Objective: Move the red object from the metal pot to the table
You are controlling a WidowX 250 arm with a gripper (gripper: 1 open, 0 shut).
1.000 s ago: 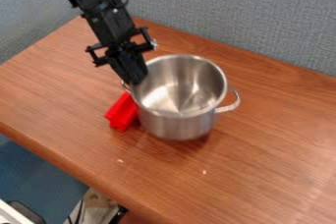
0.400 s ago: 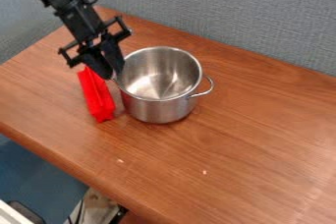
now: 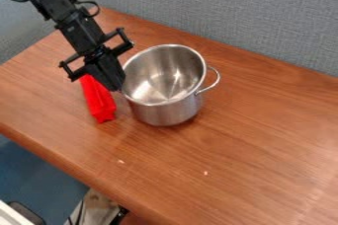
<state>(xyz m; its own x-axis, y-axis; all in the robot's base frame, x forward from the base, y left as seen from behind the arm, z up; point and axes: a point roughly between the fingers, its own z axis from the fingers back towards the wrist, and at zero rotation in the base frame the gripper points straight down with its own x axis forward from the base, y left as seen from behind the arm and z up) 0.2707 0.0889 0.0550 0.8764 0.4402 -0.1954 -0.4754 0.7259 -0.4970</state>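
The red object [image 3: 99,104] lies on its side on the table [image 3: 251,160], just left of the metal pot [image 3: 161,112] and outside it. Its near end rests on the wood and its far end runs behind my gripper [image 3: 101,76]. The gripper comes down from the upper left, and its dark fingers are closed together at the pot's left rim. The pot is tilted a little, shiny, with nothing showing inside it and one loop handle showing on its right. The bar nearly touches the pot's left wall.
A grey-blue wall runs behind the table. The table's front and left edges drop off to the floor near the bottom left. Bare wood stretches to the right of the pot and in front of it.
The red object went from leaning low at the pot's front left to lying on the table left of the pot. My gripper moved left with it, then sank a little. The pot shifted slightly.
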